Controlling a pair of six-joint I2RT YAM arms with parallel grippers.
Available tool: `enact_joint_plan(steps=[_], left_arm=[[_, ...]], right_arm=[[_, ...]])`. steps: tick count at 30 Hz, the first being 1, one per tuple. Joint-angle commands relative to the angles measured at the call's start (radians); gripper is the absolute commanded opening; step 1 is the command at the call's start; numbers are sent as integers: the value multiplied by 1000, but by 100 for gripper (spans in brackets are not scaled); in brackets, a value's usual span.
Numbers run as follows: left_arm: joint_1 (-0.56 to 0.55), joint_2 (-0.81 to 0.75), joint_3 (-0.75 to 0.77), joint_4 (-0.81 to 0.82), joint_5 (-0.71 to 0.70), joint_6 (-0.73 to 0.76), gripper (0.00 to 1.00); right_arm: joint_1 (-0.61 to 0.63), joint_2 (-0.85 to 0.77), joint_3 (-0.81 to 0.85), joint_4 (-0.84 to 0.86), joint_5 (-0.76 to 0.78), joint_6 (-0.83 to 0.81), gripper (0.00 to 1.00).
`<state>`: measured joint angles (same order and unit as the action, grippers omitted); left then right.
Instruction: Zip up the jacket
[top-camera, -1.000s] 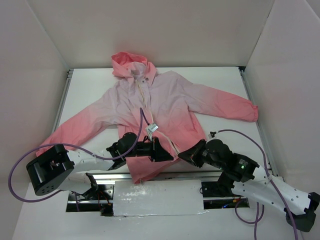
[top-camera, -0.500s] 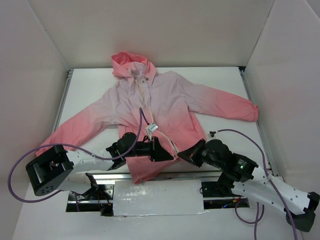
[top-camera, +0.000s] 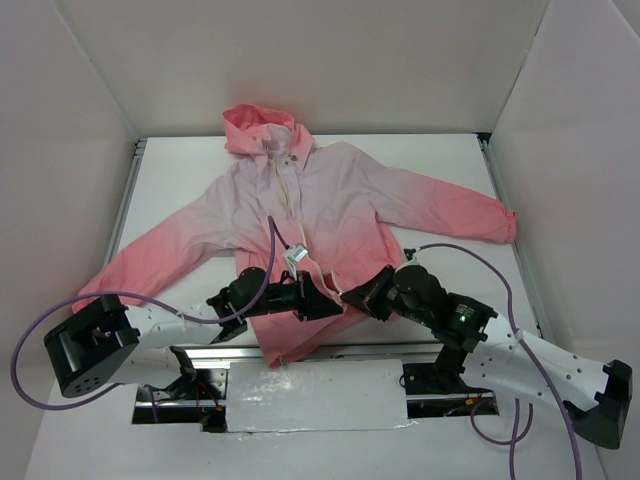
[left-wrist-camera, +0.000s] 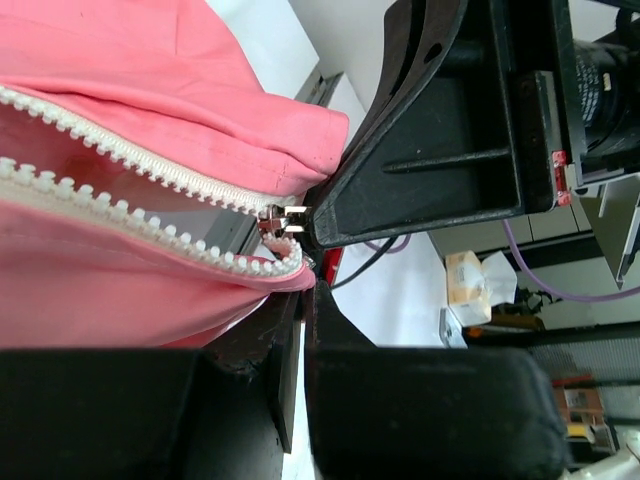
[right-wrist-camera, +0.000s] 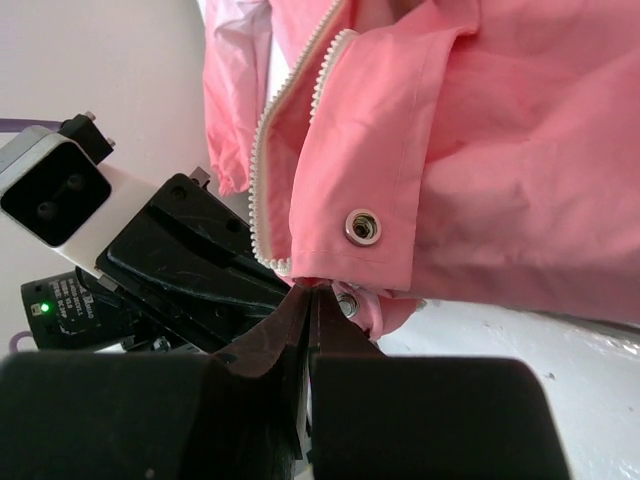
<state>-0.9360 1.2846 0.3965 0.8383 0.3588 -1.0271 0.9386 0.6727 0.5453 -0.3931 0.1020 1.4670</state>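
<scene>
A flat white surface (top-camera: 440, 165) forms the floor of a box-like enclosure. Three plain white panels close it in: a back wall (top-camera: 300, 60), a left wall (top-camera: 55, 150) and a right wall (top-camera: 580, 140). The walls are bare and matte. A thin grey metal rail (top-camera: 126, 195) runs along the surface's left edge, and another runs along its right edge. At the near edge lies a crinkled silvery-white sheet (top-camera: 310, 395). The light is soft and even, casting only faint shadows.

jacket (top-camera: 330, 200) on table (top-camera: 440, 160); left gripper (top-camera: 336, 306), right gripper (top-camera: 349, 295) meeting at hem
</scene>
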Motion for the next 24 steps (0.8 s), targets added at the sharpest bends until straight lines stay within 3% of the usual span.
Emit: enact_joint_plan(steps=[1, 7, 11, 17, 19, 24], left_arm=[[-14, -30, -21, 27, 36, -1, 0], [-17, -51, -41, 16, 19, -5, 0], [-15, -76, -42, -13, -12, -4, 0], [-15, -119, -25, -83, -53, 6, 0], [-14, -119, -25, -90, -61, 4, 0], [-17, -61, 2, -52, -28, 1, 0]], right_arm=[[3, 7, 70, 218, 53, -22, 0], [2, 57, 93, 235, 16, -57, 0], [5, 84, 108, 35, 19, -33, 0], [6, -91, 13, -93, 73, 22, 0], [6, -136, -2, -92, 53, 16, 0], [6, -165, -100, 97, -47, 18, 0]])
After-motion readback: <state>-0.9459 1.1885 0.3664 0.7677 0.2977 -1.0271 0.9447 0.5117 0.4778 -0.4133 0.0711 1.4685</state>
